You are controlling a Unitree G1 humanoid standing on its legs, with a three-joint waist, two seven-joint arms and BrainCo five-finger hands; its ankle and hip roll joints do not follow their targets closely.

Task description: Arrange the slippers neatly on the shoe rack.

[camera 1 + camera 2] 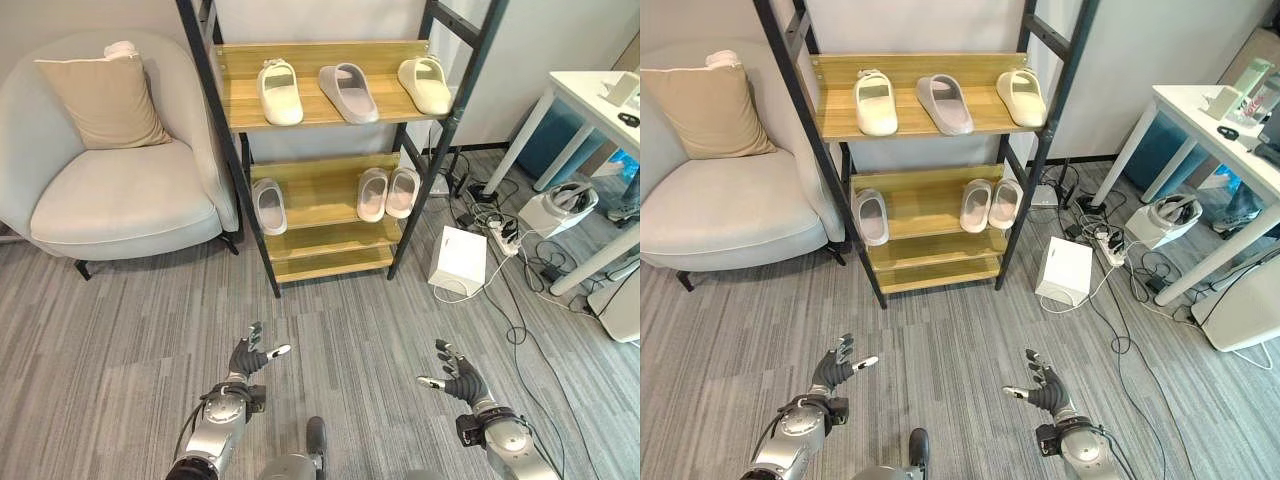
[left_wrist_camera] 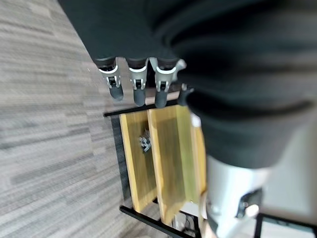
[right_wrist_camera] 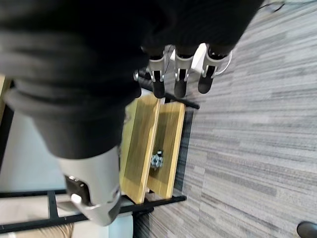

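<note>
Six slippers (image 1: 280, 92) sit on the rack (image 1: 320, 110), three per shelf, while the left hand (image 1: 246, 358) and right hand (image 1: 458, 377) hover before it, fingers spread, empty.

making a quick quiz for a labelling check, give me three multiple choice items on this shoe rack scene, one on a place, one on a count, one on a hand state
1. Where is the grey slipper?
A. top shelf, middle
B. floor
C. armchair

2. How many slippers sit on the middle shelf?
A. one
B. three
C. five

3. What are the left hand and right hand doing?
A. each gripping a slipper
B. open, holding nothing
C. pressing on the rack

Key: 1 A, it lies between two cream slippers up top. 2 B, one at the left, a pair at the right. 3 B, both hover over the carpet with fingers spread.
</note>
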